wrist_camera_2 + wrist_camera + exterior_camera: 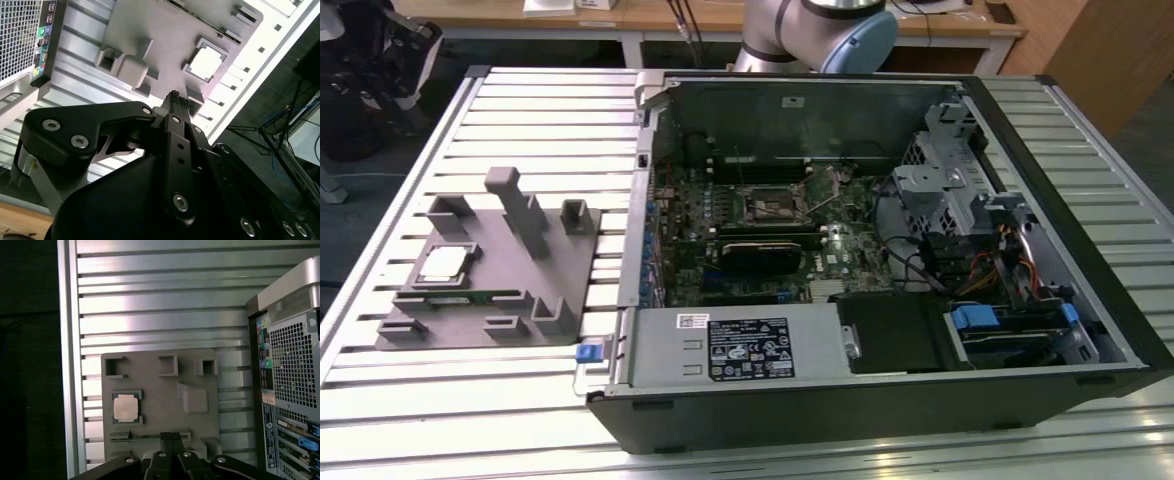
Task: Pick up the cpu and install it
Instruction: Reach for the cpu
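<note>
One cpu (125, 407) lies flat, silver top up, in its square pocket of the grey tray (160, 385). The tray rests on the slatted table (150, 305) beside the open computer case (881, 400). Your gripper (172, 436) has its two fingers pressed together with nothing between them. In both wrist views it hangs clear of the tray, over the tray's edge, apart from the cpu and not touching it. In the exterior view the cpu sits at the exterior view's left, well apart from the motherboard (761, 230) inside the case.
</note>
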